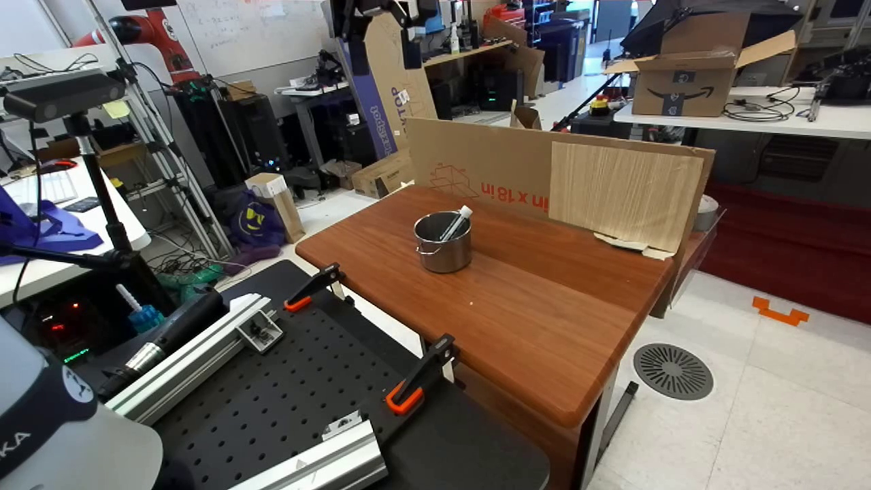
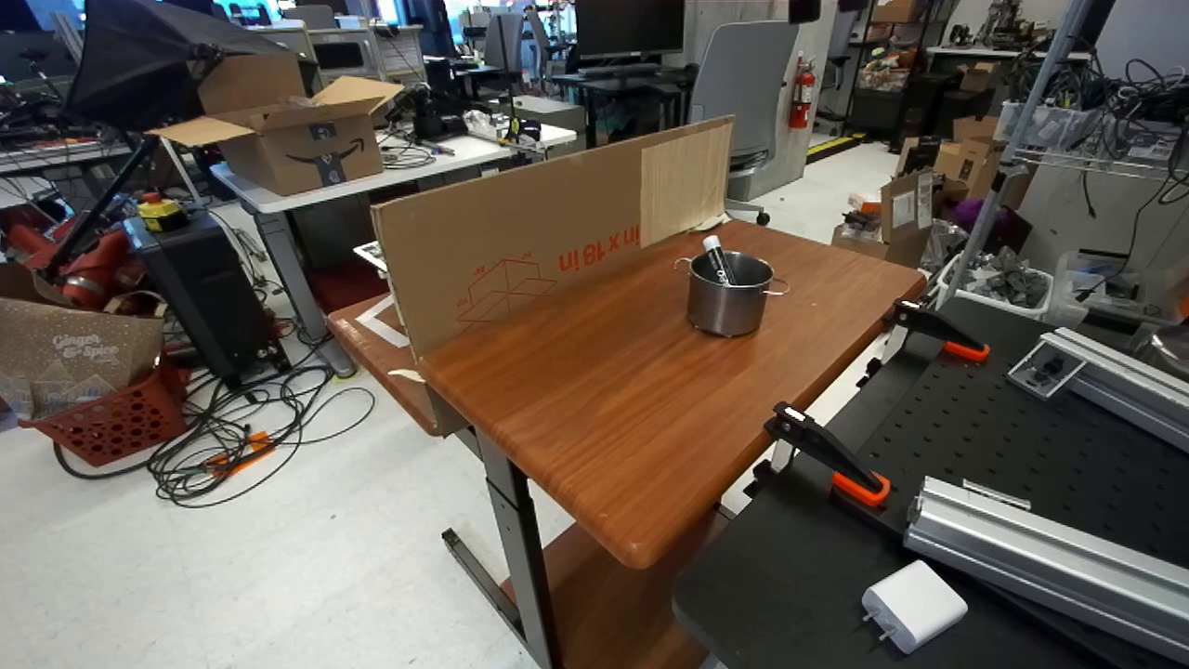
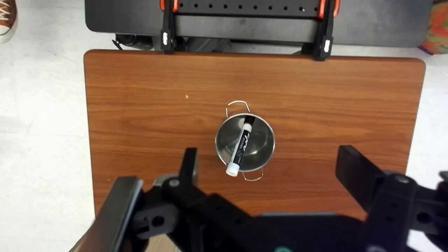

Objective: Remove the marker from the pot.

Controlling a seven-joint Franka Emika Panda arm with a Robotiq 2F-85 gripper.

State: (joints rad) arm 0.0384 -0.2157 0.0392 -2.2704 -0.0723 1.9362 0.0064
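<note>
The grey metal pot stands upright on the brown wooden table; it also shows in an exterior view and the wrist view. The black and white marker leans inside it, its white end sticking out over the rim, as an exterior view and the wrist view show. My gripper is open and empty, high above the table. In the wrist view the pot lies beyond and between the fingers, nearer the left one. In an exterior view the gripper hangs at the top edge.
A cardboard sheet stands upright along the table's far edge, also in an exterior view. Two black and orange clamps sit at the edge facing the robot's black perforated base. The pot has thin wire handles on opposite sides.
</note>
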